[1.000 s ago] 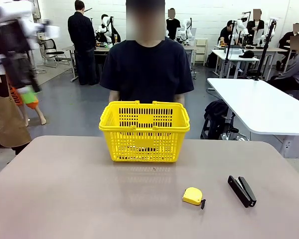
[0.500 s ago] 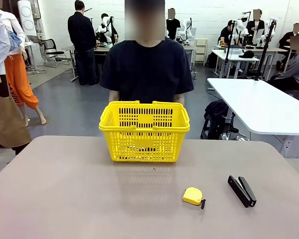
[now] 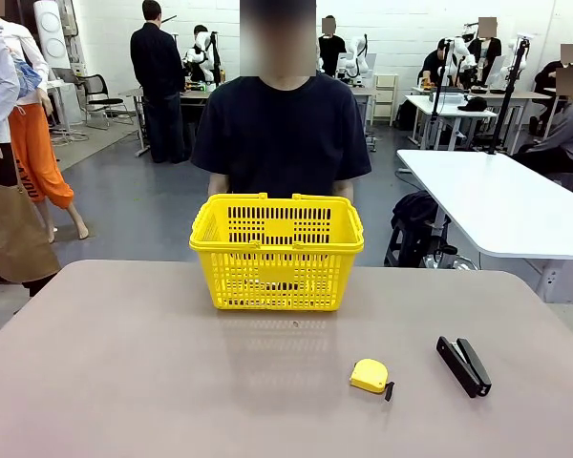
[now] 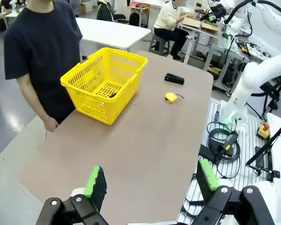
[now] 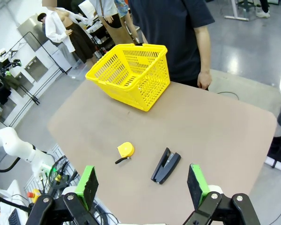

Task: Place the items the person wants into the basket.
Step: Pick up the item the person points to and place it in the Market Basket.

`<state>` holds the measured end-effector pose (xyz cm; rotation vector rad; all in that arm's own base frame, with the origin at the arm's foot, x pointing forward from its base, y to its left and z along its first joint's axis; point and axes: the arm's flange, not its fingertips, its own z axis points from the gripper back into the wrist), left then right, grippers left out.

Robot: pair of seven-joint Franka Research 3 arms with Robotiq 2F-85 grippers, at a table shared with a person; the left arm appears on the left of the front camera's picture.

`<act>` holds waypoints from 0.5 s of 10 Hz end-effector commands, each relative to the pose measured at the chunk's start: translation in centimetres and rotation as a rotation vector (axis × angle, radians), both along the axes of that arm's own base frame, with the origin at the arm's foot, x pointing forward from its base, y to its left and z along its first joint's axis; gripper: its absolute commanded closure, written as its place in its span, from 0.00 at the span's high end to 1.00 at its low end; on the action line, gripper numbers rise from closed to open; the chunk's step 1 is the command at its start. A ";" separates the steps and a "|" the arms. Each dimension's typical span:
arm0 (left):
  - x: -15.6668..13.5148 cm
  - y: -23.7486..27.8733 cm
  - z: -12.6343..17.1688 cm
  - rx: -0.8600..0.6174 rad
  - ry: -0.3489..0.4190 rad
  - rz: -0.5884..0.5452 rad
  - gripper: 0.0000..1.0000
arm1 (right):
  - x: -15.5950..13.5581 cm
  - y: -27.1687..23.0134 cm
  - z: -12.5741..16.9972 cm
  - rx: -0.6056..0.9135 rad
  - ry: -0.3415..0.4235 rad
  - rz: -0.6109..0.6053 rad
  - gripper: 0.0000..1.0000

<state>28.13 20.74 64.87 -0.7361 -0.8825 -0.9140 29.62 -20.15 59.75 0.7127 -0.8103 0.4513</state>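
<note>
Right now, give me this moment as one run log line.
left pincer: open, empty | right pincer: open, empty | basket: far side, by person | tape measure, stapler: on table

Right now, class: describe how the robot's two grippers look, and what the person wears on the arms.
Both the left gripper and right gripper have black linkage bodies with silver pivot bolts and two fingers tipped with bright green pads. The person wears a plain black T-shirt with short sleeves, forearms bare.
</note>
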 end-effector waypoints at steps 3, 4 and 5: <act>0.1 -0.7 0.2 0.040 0.007 0.015 1.00 | 0.2 0.0 0.0 0.018 -0.025 0.012 1.00; -0.1 0.0 0.3 0.017 0.000 0.013 1.00 | 0.2 0.0 0.0 0.018 -0.025 0.012 1.00; -0.1 0.0 0.3 0.017 0.000 0.013 1.00 | 0.2 0.0 0.0 0.018 -0.025 0.012 1.00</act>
